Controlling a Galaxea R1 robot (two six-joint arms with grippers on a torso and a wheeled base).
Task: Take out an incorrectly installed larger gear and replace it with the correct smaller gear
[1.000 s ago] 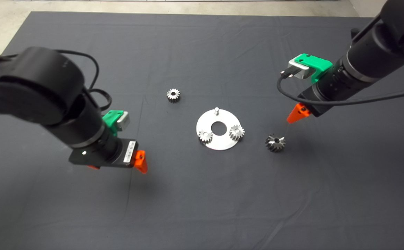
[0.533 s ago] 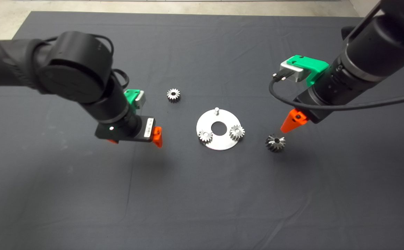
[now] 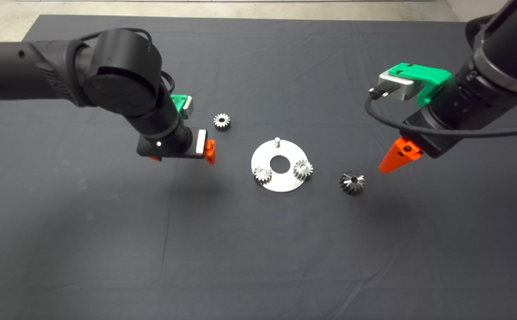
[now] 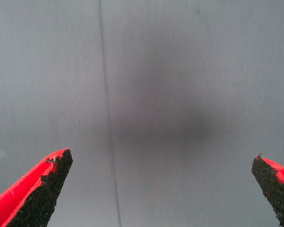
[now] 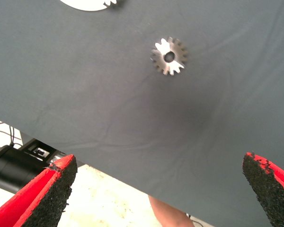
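bare mat (image 3: 240, 249) rings the larger gear (image 3: 352, 182); only the plate (image 3: 279, 178) stands nearby.

We find no legible text, brand, number or sign. The white label (image 3: 202, 142) on the left wrist housing carries print too small to read.

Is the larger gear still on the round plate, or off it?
Off. The larger gear lies on the mat, beside the plate.
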